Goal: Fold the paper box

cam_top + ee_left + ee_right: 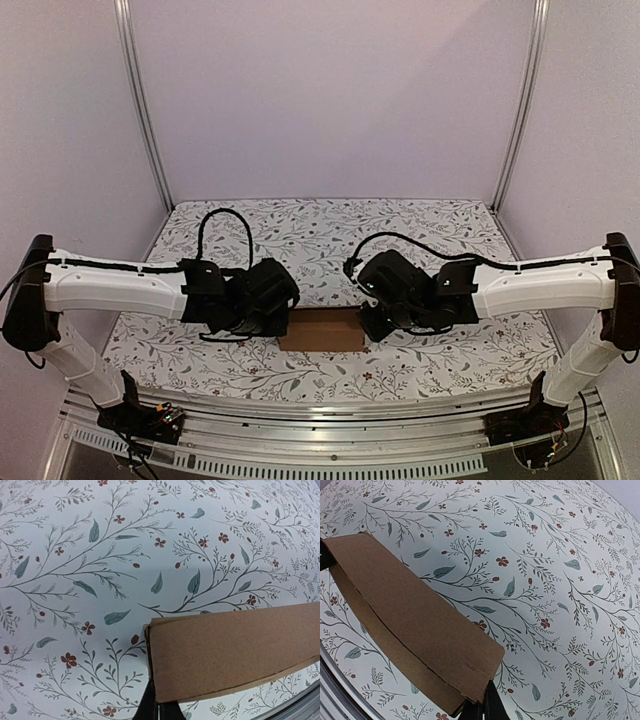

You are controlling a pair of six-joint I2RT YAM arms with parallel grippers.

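Observation:
The paper box (322, 330) is an elongated, plain brown cardboard box with raised walls, lying between my two grippers near the table's front. In the left wrist view the box (230, 650) fills the lower right. My left gripper (159, 711) shows two dark fingers pressed together at its near left corner, pinching its edge. In the right wrist view the box (415, 625) runs from upper left to bottom centre. My right gripper (486, 709) is shut on its right end corner. In the top view the left gripper (272, 318) and right gripper (378, 322) sit at the box's two ends.
A floral-patterned cloth (330, 235) covers the table. Lilac walls and metal posts (142, 100) enclose the back and sides. A metal rail (320, 415) runs along the near edge by the arm bases.

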